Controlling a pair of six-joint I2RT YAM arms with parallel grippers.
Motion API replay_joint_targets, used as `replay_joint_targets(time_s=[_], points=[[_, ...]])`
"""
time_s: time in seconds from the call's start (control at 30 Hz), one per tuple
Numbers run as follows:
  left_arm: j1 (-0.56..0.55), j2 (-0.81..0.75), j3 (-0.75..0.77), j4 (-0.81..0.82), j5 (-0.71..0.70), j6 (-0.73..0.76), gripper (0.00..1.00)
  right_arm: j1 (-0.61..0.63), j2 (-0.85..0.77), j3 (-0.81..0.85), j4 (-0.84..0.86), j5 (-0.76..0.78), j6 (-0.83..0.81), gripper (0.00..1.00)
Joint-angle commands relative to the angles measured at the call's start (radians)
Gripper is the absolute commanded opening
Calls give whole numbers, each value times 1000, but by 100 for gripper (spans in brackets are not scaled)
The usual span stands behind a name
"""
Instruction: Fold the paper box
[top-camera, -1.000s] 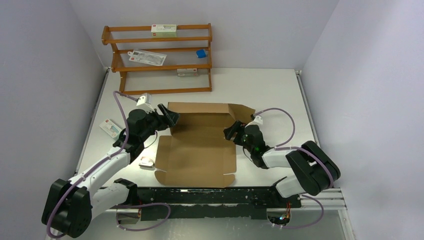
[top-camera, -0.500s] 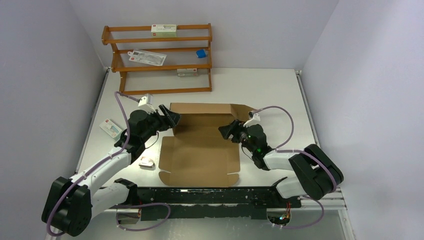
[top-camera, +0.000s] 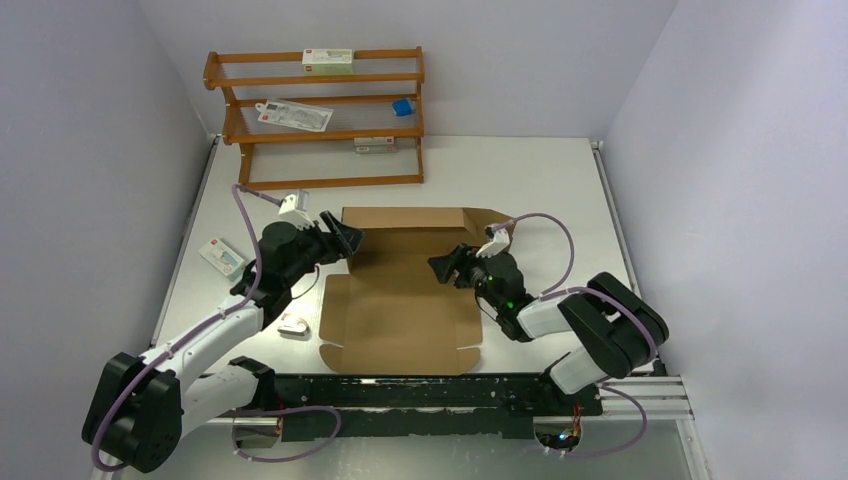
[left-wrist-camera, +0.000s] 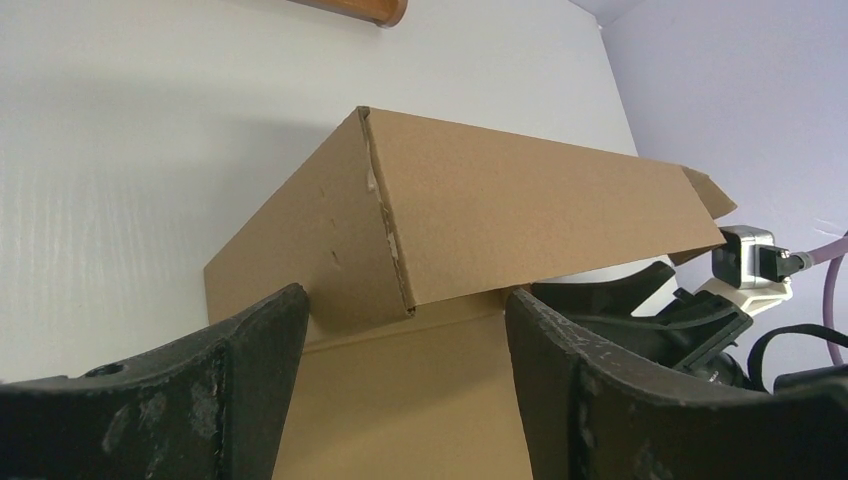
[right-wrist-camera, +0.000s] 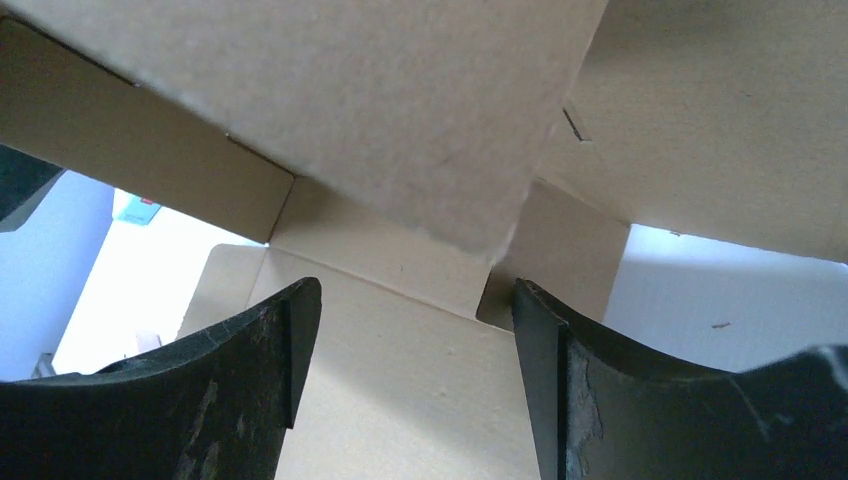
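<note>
The paper box (top-camera: 400, 310) is a brown cardboard sheet lying flat mid-table, with its far panel folded up and leaning over the base. My left gripper (top-camera: 350, 241) is open at the left end of that raised panel. In the left wrist view the gripper (left-wrist-camera: 405, 330) is over the flat base, and the panel (left-wrist-camera: 520, 220) rises just ahead. My right gripper (top-camera: 440, 266) is open over the base at the panel's right end. In the right wrist view the gripper (right-wrist-camera: 410, 340) is empty, and the cardboard (right-wrist-camera: 380, 90) hangs above it.
An orange-brown wooden rack (top-camera: 315, 115) with small cartons stands at the back left. A white carton (top-camera: 222, 256) and a small white object (top-camera: 293, 325) lie left of the sheet. A black rail (top-camera: 420, 395) runs along the near edge.
My right gripper has moved left over the sheet, under the raised panel. My left gripper has edged right. The sheet has shifted slightly to the right.
</note>
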Motion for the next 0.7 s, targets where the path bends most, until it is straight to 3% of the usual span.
replay_joint_targets(time_s=[0.0,0.23,0.47,0.67], points=[[-16,-9,-3,8,-7,5,77,8,4,-9,93,25,-42,73],[-16,-80,-5,-35,-78,27,78,8,-208,-26,-137,84,-101,79],[-16,-92,10,-73,-77,42,79,8,-383,-10,-477,86,-120,82],[-16,-114,46,-160,-100,52,80,6,-637,71,-839,88,-163,83]])
